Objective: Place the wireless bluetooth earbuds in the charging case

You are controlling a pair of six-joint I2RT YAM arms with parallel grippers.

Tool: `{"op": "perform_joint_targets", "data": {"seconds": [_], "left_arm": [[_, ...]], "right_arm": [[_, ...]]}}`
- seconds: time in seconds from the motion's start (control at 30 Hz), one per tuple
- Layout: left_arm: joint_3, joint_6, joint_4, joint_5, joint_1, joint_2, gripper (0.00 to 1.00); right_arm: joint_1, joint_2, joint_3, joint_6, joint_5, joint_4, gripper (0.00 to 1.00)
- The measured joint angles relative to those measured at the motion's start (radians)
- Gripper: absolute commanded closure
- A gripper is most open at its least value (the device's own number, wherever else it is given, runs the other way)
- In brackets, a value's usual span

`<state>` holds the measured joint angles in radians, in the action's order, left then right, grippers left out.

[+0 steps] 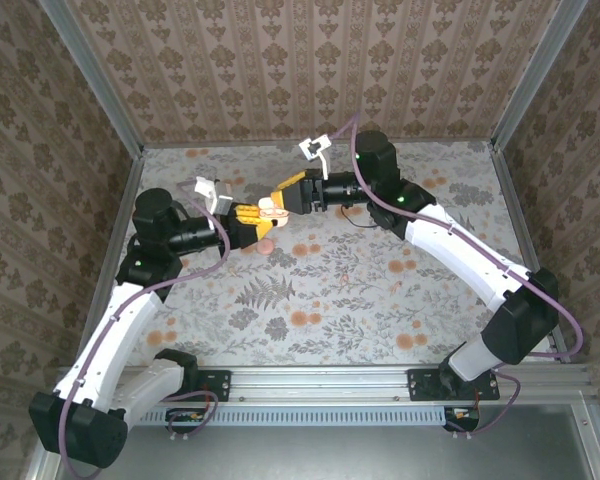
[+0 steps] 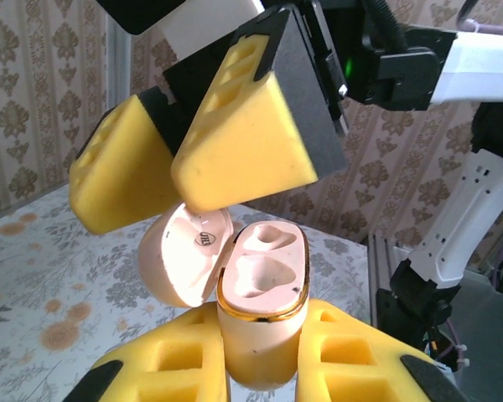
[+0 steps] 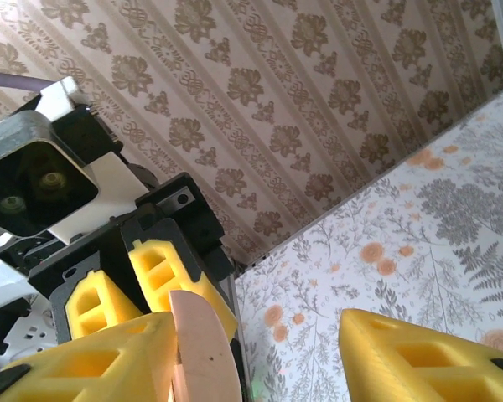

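Observation:
My left gripper is shut on the cream charging case and holds it upright above the table. The case's lid is swung open to the left, and both moulded wells under the gold rim are empty. The earbuds are out of view. My right gripper is open. Its yellow foam fingers hover just above the case. In the right wrist view the lid stands edge-on against the inner side of my left-hand finger.
The table has a floral cover and is enclosed by patterned walls. Aluminium posts stand at the corners. Both arms meet high over the back middle of the table.

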<state>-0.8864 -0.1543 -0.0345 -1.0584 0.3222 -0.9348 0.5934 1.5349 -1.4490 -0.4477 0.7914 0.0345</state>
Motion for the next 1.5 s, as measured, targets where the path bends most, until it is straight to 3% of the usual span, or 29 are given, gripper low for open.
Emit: {"op": "perform_joint_targets", "data": {"seconds": [0.2, 0.43, 0.7, 1.0, 1.17, 1.5], "left_arm": [[0.030, 0.014, 0.031, 0.065, -0.064, 0.012, 1.00], [0.063, 0.018, 0.065, 0.146, -0.130, 0.017, 1.00], [0.063, 0.035, 0.103, 0.208, -0.167, 0.027, 1.00], [0.063, 0.059, 0.138, 0.230, -0.193, 0.034, 1.00], [0.063, 0.062, 0.150, 0.230, -0.193, 0.040, 1.00], [0.080, 0.062, 0.156, 0.230, -0.193, 0.040, 1.00]], "right_arm": [[-0.019, 0.002, -0.008, -0.017, -0.063, 0.046, 0.35], [-0.030, 0.054, -0.096, -0.019, -0.361, 0.198, 0.37], [-0.002, 0.433, -0.394, -0.010, -0.656, 0.349, 0.46], [0.028, 0.924, -0.845, -0.092, -0.821, 0.597, 0.56], [0.064, 1.035, -0.990, -0.114, -0.891, 0.665, 0.59], [0.090, 1.102, -1.036, -0.130, -0.972, 0.672, 0.60]]}}
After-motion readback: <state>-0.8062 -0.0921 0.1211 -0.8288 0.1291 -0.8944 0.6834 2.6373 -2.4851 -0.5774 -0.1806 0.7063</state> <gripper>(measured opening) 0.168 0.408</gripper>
